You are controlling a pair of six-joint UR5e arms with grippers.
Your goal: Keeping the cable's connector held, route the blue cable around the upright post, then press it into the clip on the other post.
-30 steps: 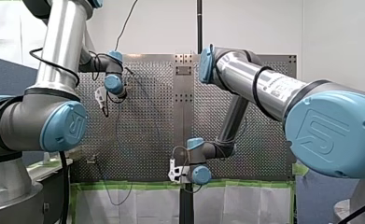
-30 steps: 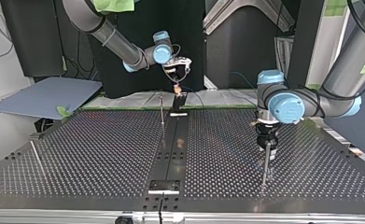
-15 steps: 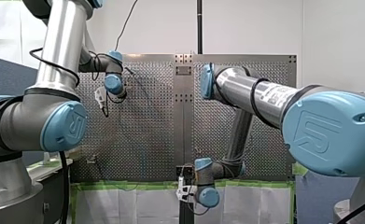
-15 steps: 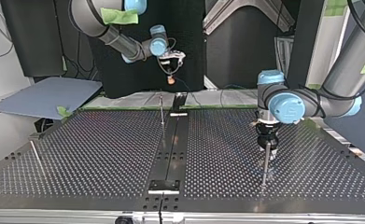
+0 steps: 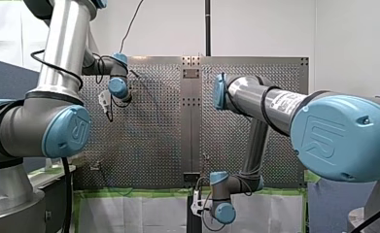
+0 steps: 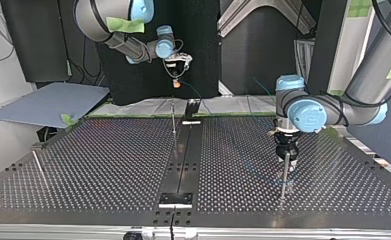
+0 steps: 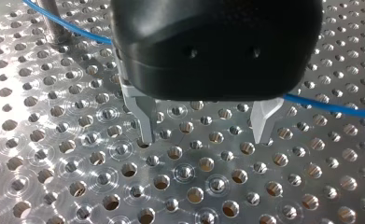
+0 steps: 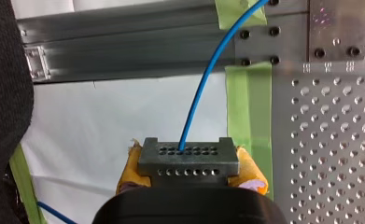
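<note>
My right tool (image 8: 189, 170) has its yellow pads clamped on the connector (image 8: 188, 154), out past the tabletop (image 8: 329, 140) edge, so the blue cable (image 8: 203, 88) leaves it in a clean curve. My left tool (image 7: 203, 135) hangs open and empty, cable running right by the post (image 7: 49, 18), probably waiting to guide it.

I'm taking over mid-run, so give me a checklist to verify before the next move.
1. My right hand clamps the connector: ok.
2. My left hand open, empty: ok.
3. The blue cable leaves the connector in a smooth curve: ok.
4. Cable wrapped around the upright post: cannot tell; it passes the base.
5. Cable pressed into the clip: cannot tell.
</note>
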